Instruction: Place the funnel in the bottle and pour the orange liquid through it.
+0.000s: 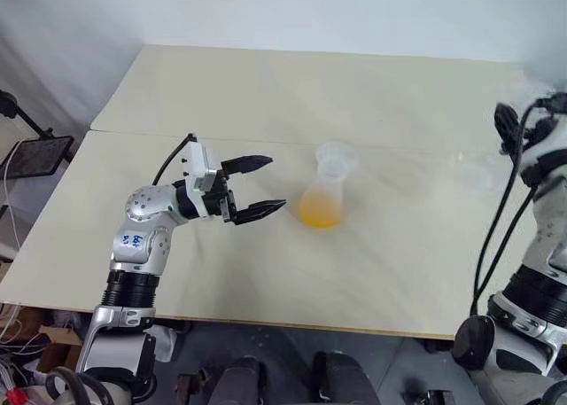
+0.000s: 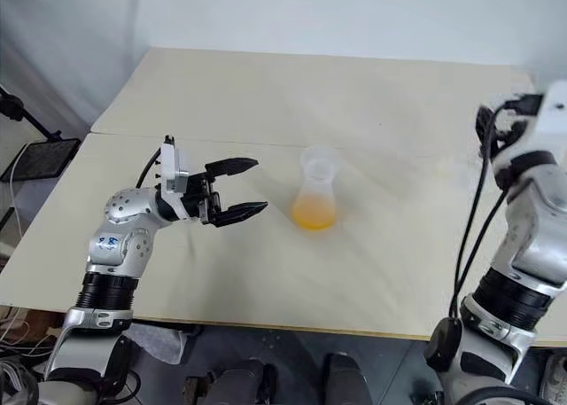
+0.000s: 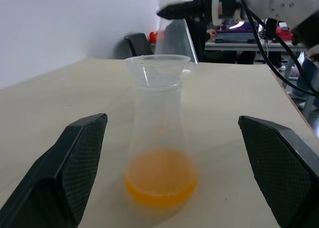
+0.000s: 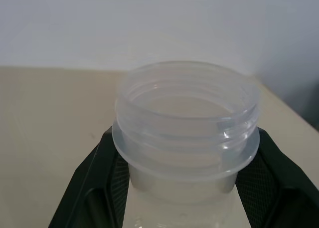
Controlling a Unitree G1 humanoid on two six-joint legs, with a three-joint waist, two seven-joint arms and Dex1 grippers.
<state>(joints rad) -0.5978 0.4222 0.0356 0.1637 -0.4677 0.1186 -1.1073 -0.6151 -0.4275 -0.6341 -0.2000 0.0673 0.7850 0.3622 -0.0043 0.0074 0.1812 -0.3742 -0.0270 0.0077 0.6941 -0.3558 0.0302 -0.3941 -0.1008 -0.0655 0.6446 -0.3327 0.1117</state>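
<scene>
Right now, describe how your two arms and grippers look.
Both arms are silver-grey metal with black ribbed joint bands and black cables. The left arm has a small blue marking. The left gripper has two black fingers with textured mesh pads; the right gripper looks alike.

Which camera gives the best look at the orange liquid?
The left wrist view: the orange liquid lies close up as a pool in the bottom of the bottle, with the funnel in its neck. Both eye views show it from above as a small orange patch.
</scene>
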